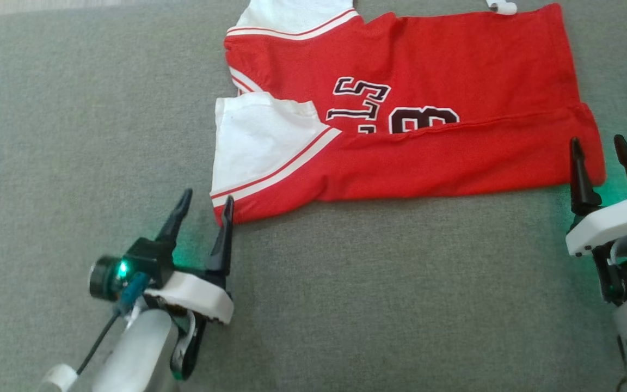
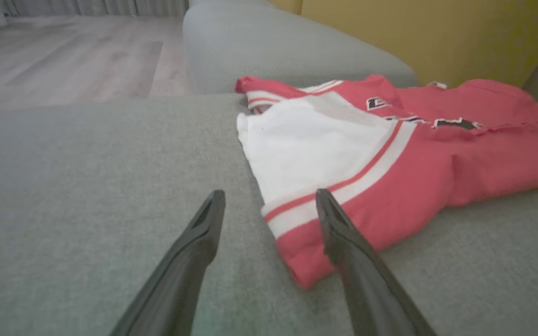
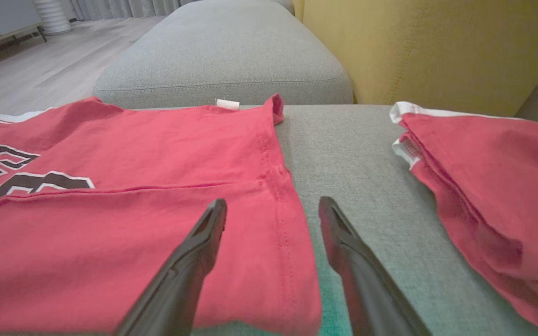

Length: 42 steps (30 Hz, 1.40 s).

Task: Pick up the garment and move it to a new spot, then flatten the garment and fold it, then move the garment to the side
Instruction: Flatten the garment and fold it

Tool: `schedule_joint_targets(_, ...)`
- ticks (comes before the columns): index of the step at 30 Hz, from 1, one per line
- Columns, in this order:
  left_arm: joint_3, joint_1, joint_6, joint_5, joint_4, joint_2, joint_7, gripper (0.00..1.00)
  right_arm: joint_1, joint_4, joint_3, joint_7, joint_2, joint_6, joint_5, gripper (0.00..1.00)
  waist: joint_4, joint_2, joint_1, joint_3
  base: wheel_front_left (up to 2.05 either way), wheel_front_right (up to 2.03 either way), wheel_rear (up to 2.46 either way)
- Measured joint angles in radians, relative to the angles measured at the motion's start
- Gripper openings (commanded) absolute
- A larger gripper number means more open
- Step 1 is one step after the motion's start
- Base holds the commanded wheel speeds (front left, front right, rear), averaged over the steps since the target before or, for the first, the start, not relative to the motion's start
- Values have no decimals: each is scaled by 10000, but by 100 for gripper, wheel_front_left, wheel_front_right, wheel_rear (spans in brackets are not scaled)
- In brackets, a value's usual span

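On the grey sofa cushion (image 1: 74, 109), toward twelve o'clock, the red-and-white jersey (image 1: 428, 81) lies folded flat. Left gripper (image 1: 207, 198), at its seven o'clock corner, and right gripper (image 1: 596, 142), at four o'clock, gape wide, gripping nothing.

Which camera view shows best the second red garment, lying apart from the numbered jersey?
The right wrist view: the second red garment lies there large, bunched, with white trim, apart from the jersey on the grey cushion. The head view and the left wrist view catch a small scrap of it at their right edges.
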Motion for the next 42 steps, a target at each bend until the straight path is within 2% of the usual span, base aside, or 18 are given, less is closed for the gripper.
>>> schedule_joint_targets(9,40,-1,0,-347,1012,-84,777,100,0,150,245,-88,-6,-2,44,100,-270,0,-1,-70,0,0,0)
schedule_joint_targets(11,-50,-93,-211,-347,1126,-59,880,100,-1,169,272,-88,-6,-2,44,100,-339,0,0,-68,0,0,0)
schedule_joint_targets(13,-146,-225,-552,-362,1187,-52,1007,64,-1,219,297,-88,-6,-2,79,100,-371,0,-1,-71,0,0,0)
schedule_joint_targets(14,-267,-278,-809,-362,1185,-25,989,7,-1,293,316,-88,-4,0,236,100,-363,0,1,-65,0,0,0)
schedule_joint_targets(15,-360,-281,-890,-362,1179,-25,934,0,-1,324,341,-88,4,-2,330,100,-349,0,1,-60,0,0,0)
schedule_joint_targets(22,-543,-340,-771,-52,1078,107,431,0,-84,704,510,-130,23,-2,1022,100,-90,0,2,3,0,0,0)
schedule_joint_targets(31,-554,-428,-685,12,890,512,378,0,-330,1438,802,123,-107,-2,2075,98,207,0,2,94,0,0,0)
schedule_joint_targets(32,-554,-448,-685,12,861,539,378,0,-336,1473,851,151,-159,-2,2186,87,222,0,2,94,0,0,0)
schedule_joint_targets(33,-558,-464,-685,12,851,558,378,0,-336,1505,903,217,-217,-2,2299,67,229,0,2,87,0,0,0)
schedule_joint_targets(34,-562,-472,-685,12,840,571,378,0,-336,1507,949,284,-270,-2,2418,41,232,0,2,76,0,0,0)
schedule_joint_targets(35,-573,-473,-685,12,826,579,378,0,-333,1509,1018,293,-330,-2,2523,0,232,0,1,60,0,0,0)
schedule_joint_targets(42,-708,-339,-637,8,589,629,380,0,-215,1407,1626,291,-782,-2,2909,0,205,0,2,-177,0,0,0)
